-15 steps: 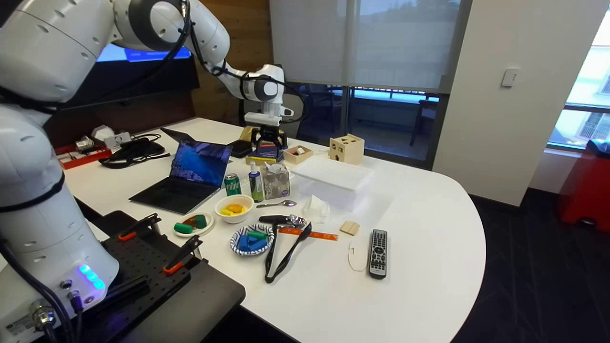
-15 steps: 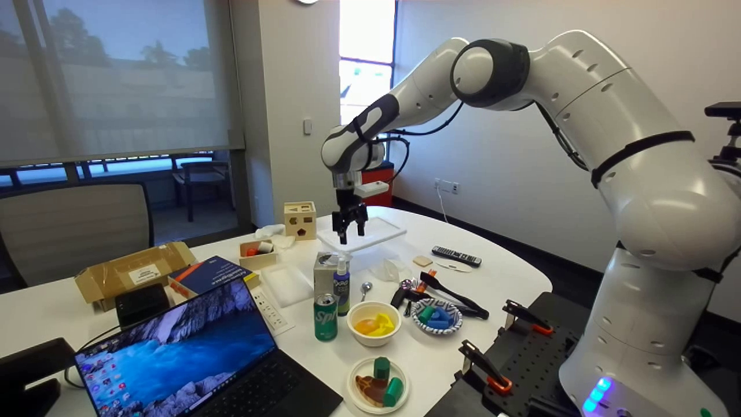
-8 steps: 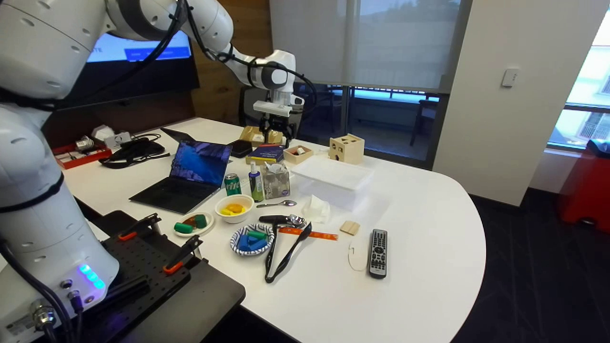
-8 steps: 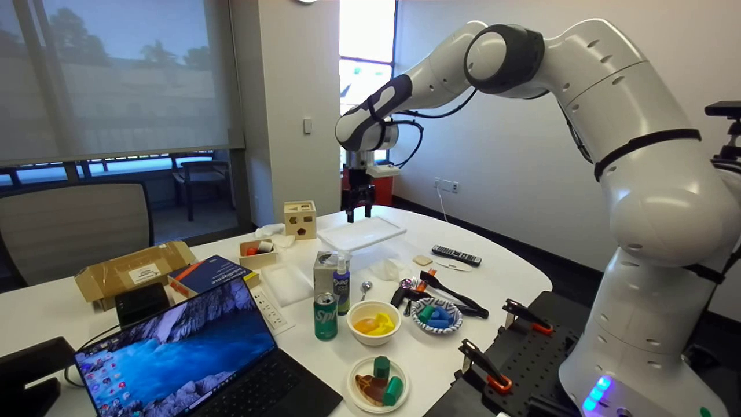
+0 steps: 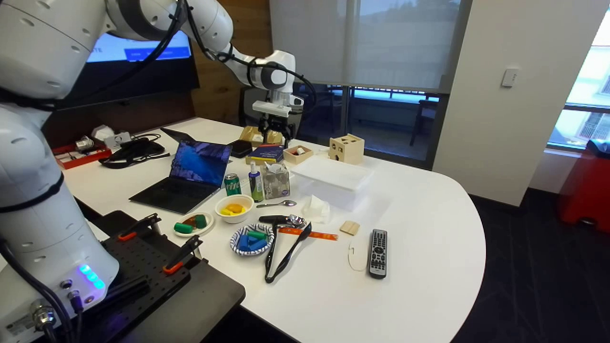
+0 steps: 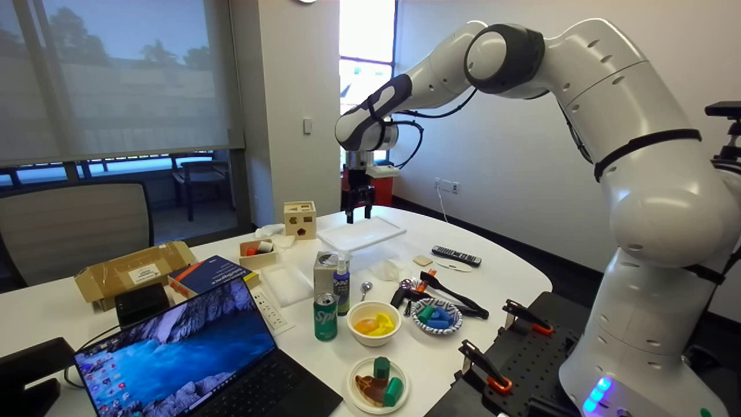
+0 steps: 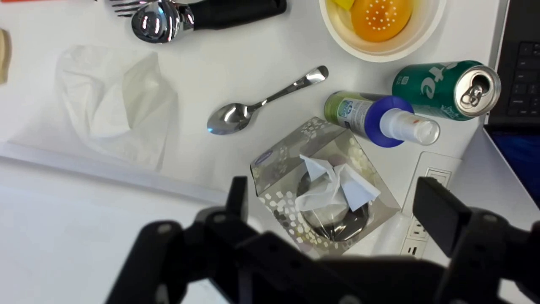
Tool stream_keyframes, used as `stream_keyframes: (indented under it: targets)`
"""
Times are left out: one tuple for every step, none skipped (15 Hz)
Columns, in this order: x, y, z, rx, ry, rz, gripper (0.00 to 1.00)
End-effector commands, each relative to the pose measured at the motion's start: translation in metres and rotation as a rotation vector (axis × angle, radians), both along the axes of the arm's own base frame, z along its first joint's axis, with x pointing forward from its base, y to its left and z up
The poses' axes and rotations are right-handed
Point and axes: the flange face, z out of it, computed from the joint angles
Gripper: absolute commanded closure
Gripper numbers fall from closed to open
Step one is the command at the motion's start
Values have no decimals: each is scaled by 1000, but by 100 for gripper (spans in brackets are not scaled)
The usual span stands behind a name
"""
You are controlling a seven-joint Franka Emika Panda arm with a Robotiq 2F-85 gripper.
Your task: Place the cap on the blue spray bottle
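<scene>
The blue spray bottle (image 6: 341, 285) stands upright between the green can and the tissue box. It shows in an exterior view (image 5: 256, 186) and in the wrist view (image 7: 351, 113). Its top (image 7: 408, 126) is whitish and partly translucent; I cannot tell whether this is a cap or the bare nozzle. I see no separate loose cap. My gripper (image 7: 337, 202) is open with nothing between its fingers. It hangs well above the table, with the tissue box below it in the wrist view. In both exterior views the gripper (image 5: 275, 137) (image 6: 359, 215) is apart from the bottle.
The tissue box (image 7: 329, 190) and the green can (image 7: 447, 89) stand close beside the bottle. A bowl of toys (image 7: 382, 52), a spoon (image 7: 236, 117) and a laptop (image 6: 191, 353) are nearby. A clear bin with a white lid (image 5: 333, 172) stands behind.
My gripper has risen and shifted right in both exterior views since one second ago. It has hardly moved in the last half second. The bottle and other objects stay put.
</scene>
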Motion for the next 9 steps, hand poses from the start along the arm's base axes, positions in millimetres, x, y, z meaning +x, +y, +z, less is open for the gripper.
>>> stream_keyframes:
  targets:
    - [-8,14,-7,22,51,31,0]
    - [-10,18,-12,28,63,32,0]
    - [-11,21,-18,35,74,36,0]
    - [-12,25,-24,43,84,39,0]
    - [-13,29,-31,52,89,44,0]
    - [-14,35,-39,54,96,47,0]
    - [-15,39,-47,52,103,49,0]
    - [-15,43,-54,53,113,52,0]
    - [-16,47,-58,56,119,56,0]
